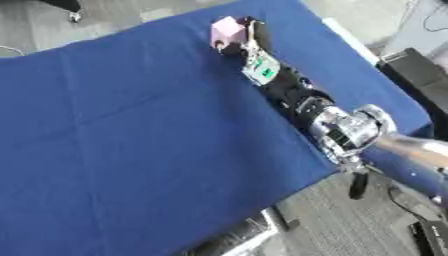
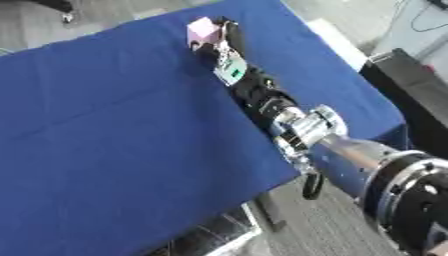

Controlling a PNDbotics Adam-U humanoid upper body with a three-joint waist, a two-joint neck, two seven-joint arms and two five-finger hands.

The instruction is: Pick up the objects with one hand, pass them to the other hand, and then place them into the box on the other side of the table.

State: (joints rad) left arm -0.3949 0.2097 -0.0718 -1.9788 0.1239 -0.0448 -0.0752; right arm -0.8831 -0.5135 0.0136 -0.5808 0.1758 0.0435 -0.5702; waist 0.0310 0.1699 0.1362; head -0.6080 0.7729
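Note:
A small pink block sits near the far edge of the blue-covered table. My right hand reaches across the table from the lower right. Its dark fingers and thumb curl round the block's near and right sides. Whether the block rests on the cloth or is lifted just off it, I cannot tell. The same block and right hand show in the right eye view. My left hand appears in neither view. No box for placing is clearly visible.
A black case stands off the table's right side. A white strip runs along the table's right edge. A clear container's rim shows below the table's near edge. Grey floor surrounds the table.

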